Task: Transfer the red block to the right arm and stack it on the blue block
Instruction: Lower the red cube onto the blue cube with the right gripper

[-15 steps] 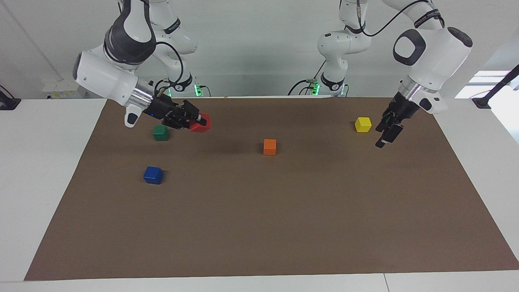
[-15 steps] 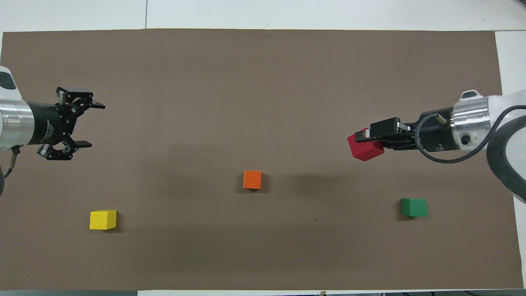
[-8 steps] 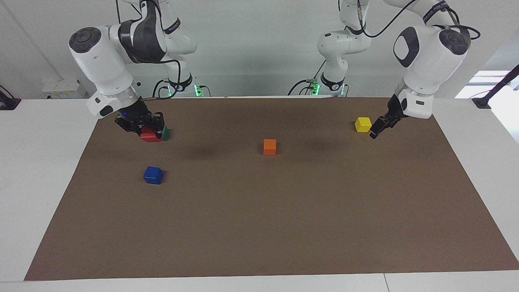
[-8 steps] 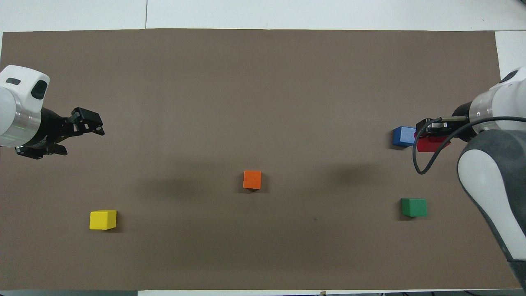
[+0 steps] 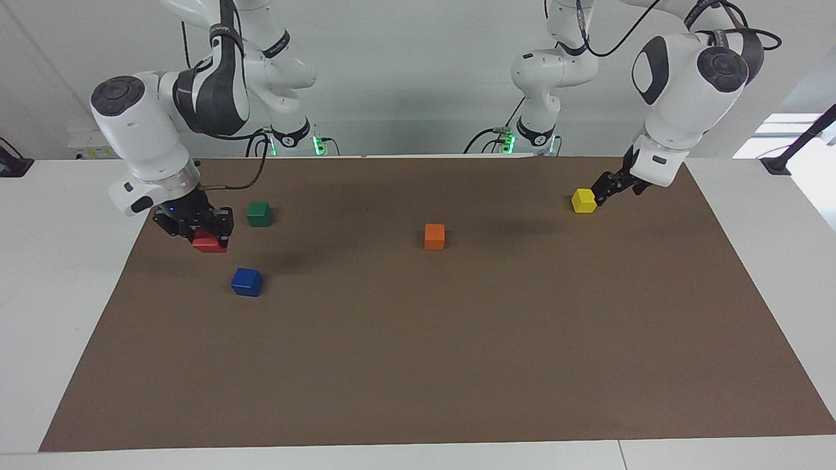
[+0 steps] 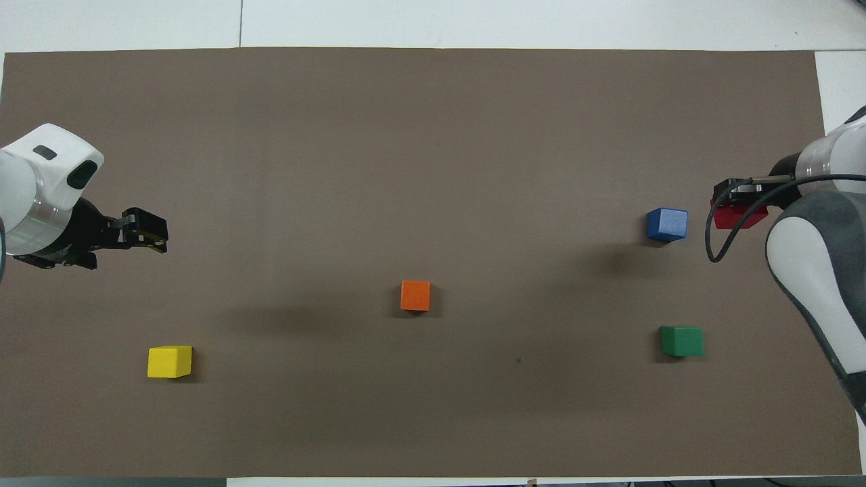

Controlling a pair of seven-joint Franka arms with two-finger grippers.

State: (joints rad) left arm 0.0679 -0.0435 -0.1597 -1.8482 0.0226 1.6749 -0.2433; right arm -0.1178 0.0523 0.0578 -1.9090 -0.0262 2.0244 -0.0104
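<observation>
**Right arm swung red block out toward table edge**

Since a second ago the right pincer (image 5: 208, 236) has carried the red block (image 5: 209, 244) from nearer the middle out to the right arm's end of the mat, now pointing down instead of sideways. It's clamped on the red block, held in the air over the brown mat (image 5: 418, 365), beside the blue block (image 5: 247, 282) but not over it. Blue block sits untouched on the mat, nothing on top.

Overhead view: right pincer (image 6: 739, 196) mostly hidden under its own wrist and cable; only a sliver of red block (image 6: 737, 218) shows, next to blue block (image 6: 667, 224). Right arm cut off at the frame edge.

Left pincer (image 5: 605, 190) has pulled back, now in the air well away from the yellow block (image 5: 584, 200), fingers spread, holding nothing. From the front it's seen end-on and hard to read; overhead it (image 6: 145, 233) looks narrow too.

Orange block (image 5: 434, 236) mid-mat, unmoved.
</observation>
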